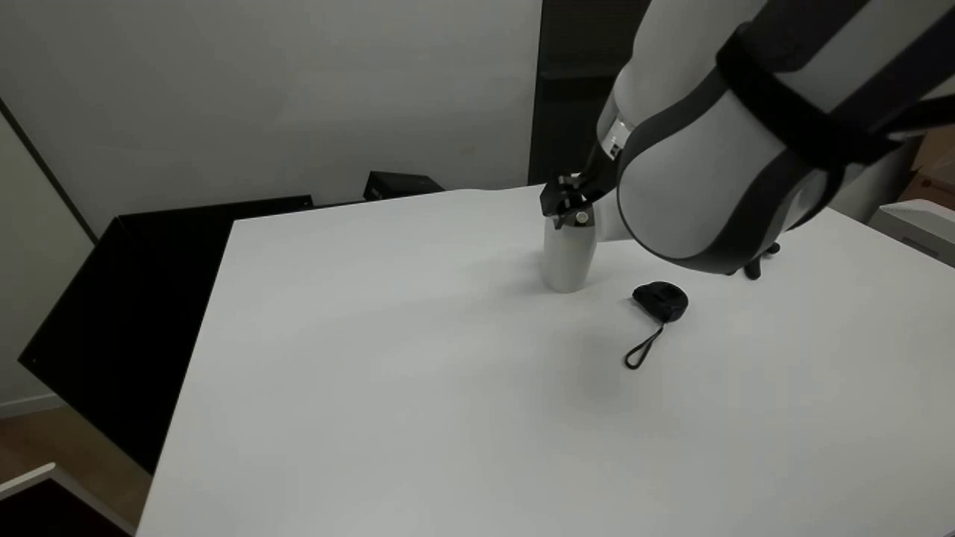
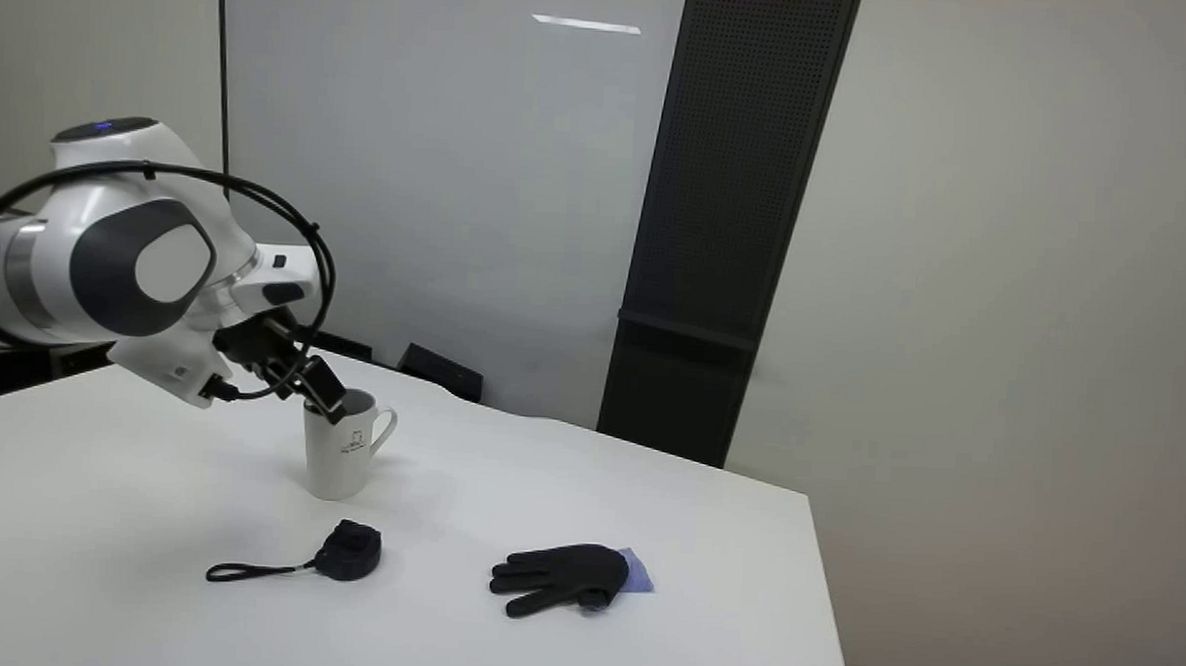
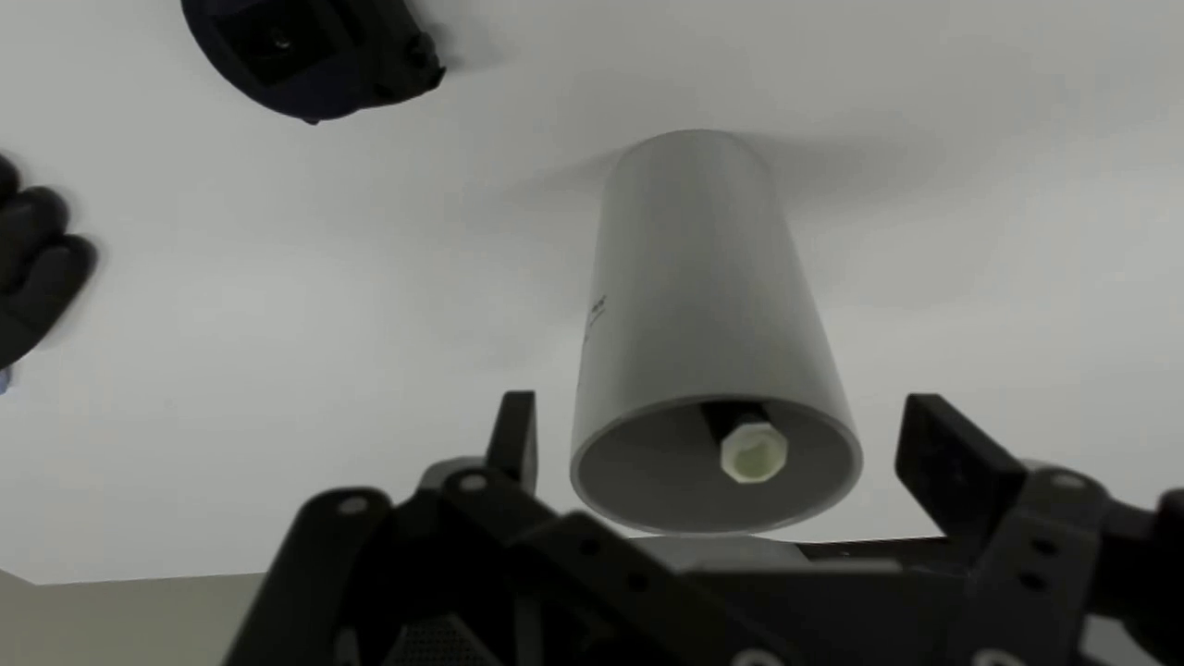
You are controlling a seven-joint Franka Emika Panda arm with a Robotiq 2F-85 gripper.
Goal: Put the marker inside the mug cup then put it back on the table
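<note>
- Wrist view: the gripper [image 3: 720, 430] has its fingers [image 3: 511, 439] spread wide, one to either side of the mug cup's mouth, pinching nothing; gaps show between them and the rim.
- The marker [image 3: 754, 451] is inside the upright mug cup [image 3: 694, 296], its pale end facing the camera, off-centre in the mouth. Whether that end rises above the rim cannot be told from these angles.
- Step in hand (judged): the putting-in half appears complete; the return to the table [image 3: 370, 444] is not yet done.
- Next move (judged): narrow the fingers about the marker's end, bring them together on it, lift along the mug cup's axis, then lay it down.
- Chief obstacle: the rim encircles the marker, so gripping from the present spread risks squeezing or tipping the mug cup. Its handle [image 2: 393, 425], visible in an exterior view, could catch a sideways sweep.
- Near the mug cup, in both exterior views: a corded black tape measure [image 1: 660, 301], best avoided when setting down.
- Farther off: a black glove [image 2: 560, 575] with a blue piece [image 2: 638, 573] beside it.
- Farthest: a black box [image 2: 441, 371] beyond the table's edge.
</note>
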